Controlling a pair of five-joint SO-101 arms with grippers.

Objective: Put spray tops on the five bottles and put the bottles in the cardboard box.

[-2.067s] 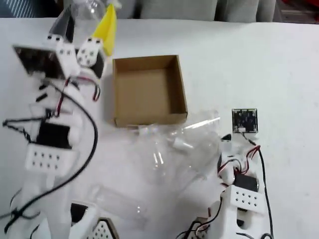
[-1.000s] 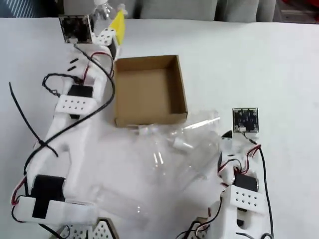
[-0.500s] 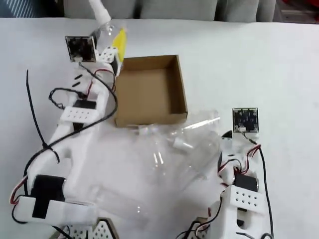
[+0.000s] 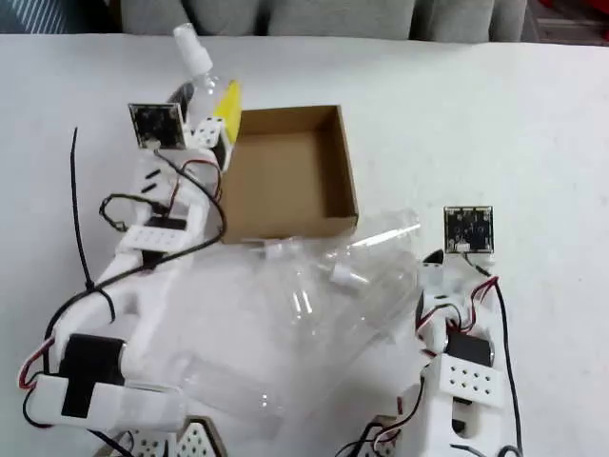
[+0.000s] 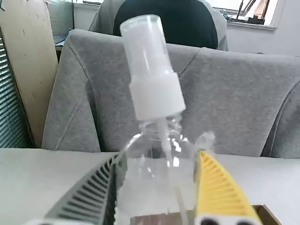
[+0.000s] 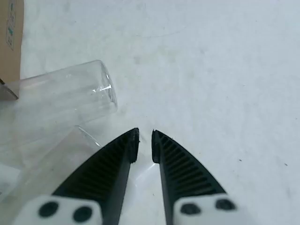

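My left gripper [image 4: 203, 97] is shut on a clear bottle [image 4: 195, 71] that carries a white spray top [image 4: 188, 43]. It holds the bottle tilted just off the far left corner of the open cardboard box [image 4: 285, 171]. In the left wrist view the bottle [image 5: 157, 187] sits between the grey and yellow fingers [image 5: 213, 187], with the spray top [image 5: 152, 75] above them. Several clear bottles [image 4: 352, 276] lie heaped in front of the box. My right gripper [image 6: 143, 136] is low at the heap's right edge, slightly open and empty, beside one lying bottle [image 6: 61, 105].
Another clear bottle [image 4: 228, 390] lies near the front between the arm bases. Loose black cables [image 4: 81, 238] hang off the left arm. A grey sofa [image 5: 234, 103] stands behind the table's far edge. The box corner [image 6: 10, 47] is close to my left gripper.
The left arm has swung from the far left toward the box with the bottle in its gripper, and the bottle now tilts by the box's corner. The right arm has not moved.
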